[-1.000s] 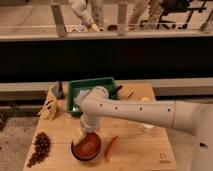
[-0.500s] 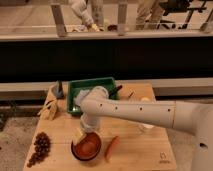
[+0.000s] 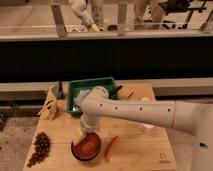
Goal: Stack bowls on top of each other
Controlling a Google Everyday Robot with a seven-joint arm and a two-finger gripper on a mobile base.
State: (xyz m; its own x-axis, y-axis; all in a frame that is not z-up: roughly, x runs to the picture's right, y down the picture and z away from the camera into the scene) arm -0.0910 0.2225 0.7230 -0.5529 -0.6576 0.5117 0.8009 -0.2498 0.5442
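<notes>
- Setting: a light wooden table (image 3: 135, 150) with a smooth, pale grain stands before a long dark counter and a row of windows; the scene behind the glass is blurred.
- Bowls (image 3: 86, 147): round, shallow, glossy orange-brown inside with a dark brown rim. They sit near the front edge of the table, left of centre. The count of bowls in that spot cannot be resolved; the rims read as one nested outline.
- Gripper (image 3: 83, 134): located directly above the rear rim of the bowls, at the end of the white arm (image 3: 135, 112), which has a smooth, rounded shell with small dark dots along it. Whether the fingers are spread or pressed together cannot be determined; the wrist hides them.
- Tray (image 3: 80, 90): green, rectangular, with raised walls, at the back of the table. The arm covers part of it, so its contents cannot be identified.
- Orange item (image 3: 112, 148): long, tapered, carrot-shaped, lying just right of the bowls.
- Dark cluster (image 3: 39, 148): small, round, grape-like pieces at the front left corner.
- Tan object (image 3: 50, 107): angular, at the left edge; its form is unclear.
- Change from the preceding frames: none is detectable; the arm, the gripper and the bowls occupy the same positions.
</notes>
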